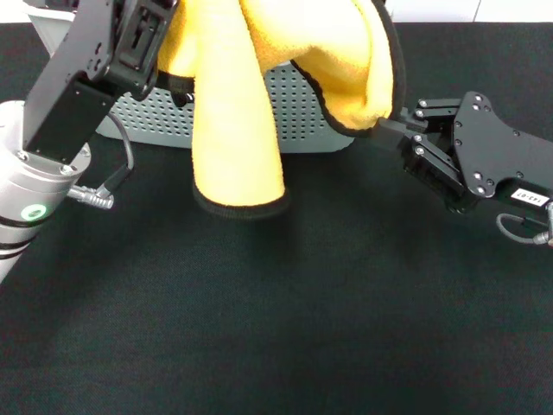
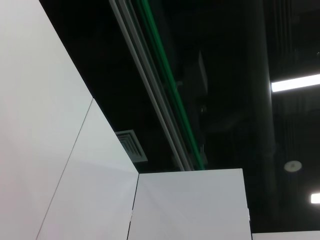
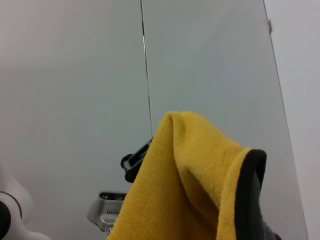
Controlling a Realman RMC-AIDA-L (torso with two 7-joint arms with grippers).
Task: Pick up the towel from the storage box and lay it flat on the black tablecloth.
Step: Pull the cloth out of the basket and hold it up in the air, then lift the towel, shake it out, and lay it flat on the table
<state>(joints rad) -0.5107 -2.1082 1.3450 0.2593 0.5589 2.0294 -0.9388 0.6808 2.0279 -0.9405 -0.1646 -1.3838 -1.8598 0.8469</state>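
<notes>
Towel [image 1: 251, 95] out of storage box [image 1: 298, 112], hanging in air btwn both tools, lowest fold just above black tablecloth [image 1: 285, 320]. Right tool [image 1: 390, 125] closing on towel's black-edged corner. Left tool [image 1: 164, 65] up at towel's other side; grip can't tell. Box interior hidden behind towel.

1. Towels: 1 [image 1: 238, 130], yellow w/ black edging, hanging in the air between the grippers.
2. Boxes: 1 [image 1: 298, 112], grey, perforated, at the far edge.
3. Cloths: 1 [image 1: 276, 328], black.
4. Grippers: 2, left [image 1: 164, 65] & right [image 1: 393, 125].
</notes>
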